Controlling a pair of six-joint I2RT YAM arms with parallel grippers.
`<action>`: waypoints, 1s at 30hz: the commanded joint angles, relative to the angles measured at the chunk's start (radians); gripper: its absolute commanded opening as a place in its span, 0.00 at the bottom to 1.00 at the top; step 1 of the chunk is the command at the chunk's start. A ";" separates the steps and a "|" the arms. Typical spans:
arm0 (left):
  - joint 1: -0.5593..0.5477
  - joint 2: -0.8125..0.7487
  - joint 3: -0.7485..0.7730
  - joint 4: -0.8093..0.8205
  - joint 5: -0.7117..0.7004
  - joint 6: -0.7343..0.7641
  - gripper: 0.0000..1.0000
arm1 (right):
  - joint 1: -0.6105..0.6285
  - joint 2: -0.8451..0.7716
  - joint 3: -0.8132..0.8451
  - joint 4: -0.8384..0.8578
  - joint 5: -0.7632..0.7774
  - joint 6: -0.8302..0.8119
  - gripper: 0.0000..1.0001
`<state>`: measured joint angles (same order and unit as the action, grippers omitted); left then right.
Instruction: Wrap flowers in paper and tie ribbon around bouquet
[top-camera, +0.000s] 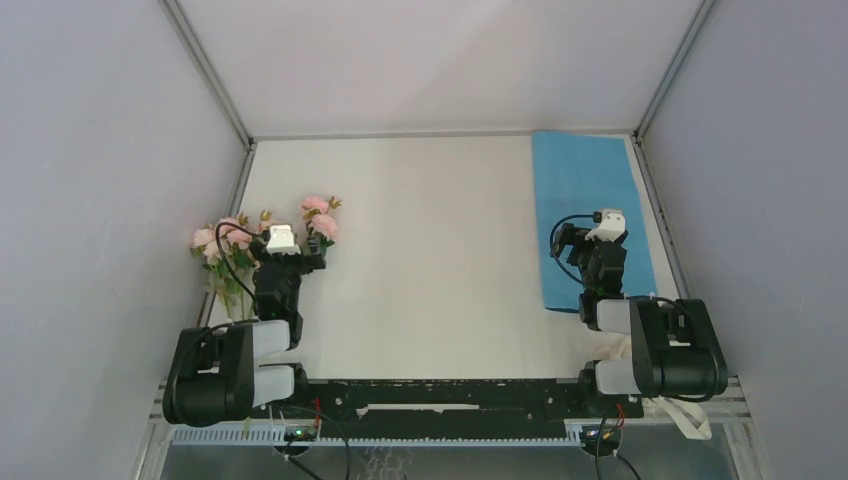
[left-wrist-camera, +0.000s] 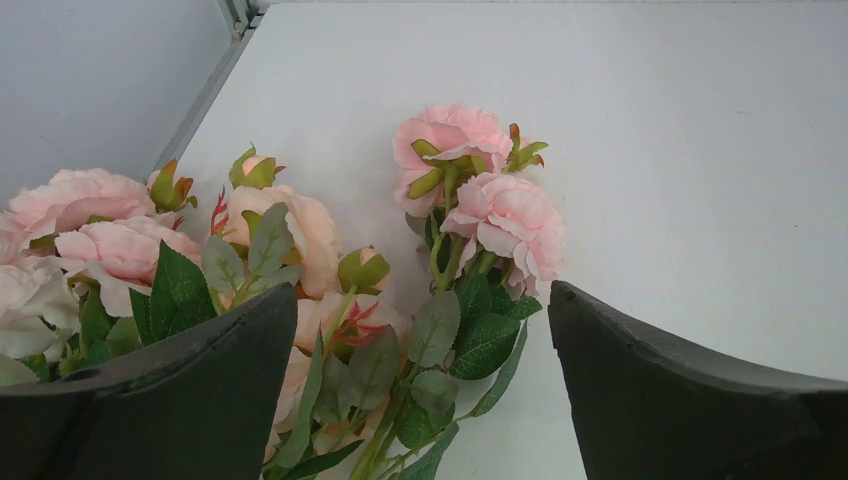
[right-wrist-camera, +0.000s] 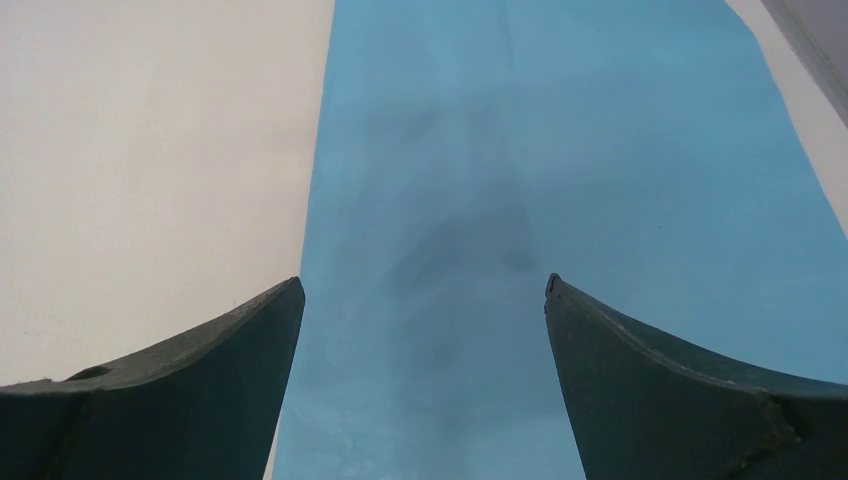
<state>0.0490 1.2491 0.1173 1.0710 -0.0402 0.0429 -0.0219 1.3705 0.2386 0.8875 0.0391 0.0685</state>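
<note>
Since nothing on the table has been brought together yet, I'd say this job is at its very start. The bunch of small pale pink rose-like flowers with green leaves and thin stems (left-wrist-camera: 480, 215) stands in a clear glass vase on the white table (top-camera: 430, 230) at its left side, close to the left wall, blooms pointing up. The left gripper (left-wrist-camera: 423, 290) hangs just over the leafy part of the bunch with its jaws spread wide, closed on nothing; from its own camera I see leaves and stems between the two dark fingers (left-wrist-camera: 200, 390), but I can't tell whether they touch.

Well apart from the flowers, the sheet of light blue wrapping paper (top-camera: 585, 190) lies flat along the right wall, reaching to the far corner. It shows as a long strip, so it may be folded. The right gripper (right-wrist-camera: 425, 280) hovers above its near end, jaws likewise wide and empty.

By the right arm's base, at the near edge, a pale cream strip of fabric (top-camera: 693, 418) hangs in a loop. It may be the ribbon, though it is too small to be sure.

So everything is left: getting flowers and paper together, rolling the paper round the stems, and tying it off.
</note>
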 joint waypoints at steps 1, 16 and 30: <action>0.009 -0.006 0.036 0.036 0.016 0.003 1.00 | -0.003 -0.016 0.024 0.054 -0.010 -0.008 0.99; 0.078 -0.087 0.575 -0.905 0.124 0.027 0.98 | -0.022 -0.052 0.659 -1.168 0.083 0.196 0.55; 0.077 -0.139 0.825 -1.556 0.172 0.240 0.99 | 0.119 0.538 1.041 -1.651 0.106 0.145 0.32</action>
<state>0.1230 1.1160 0.9318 -0.3260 0.1413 0.2298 0.0257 1.8374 1.1736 -0.5774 0.1490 0.2283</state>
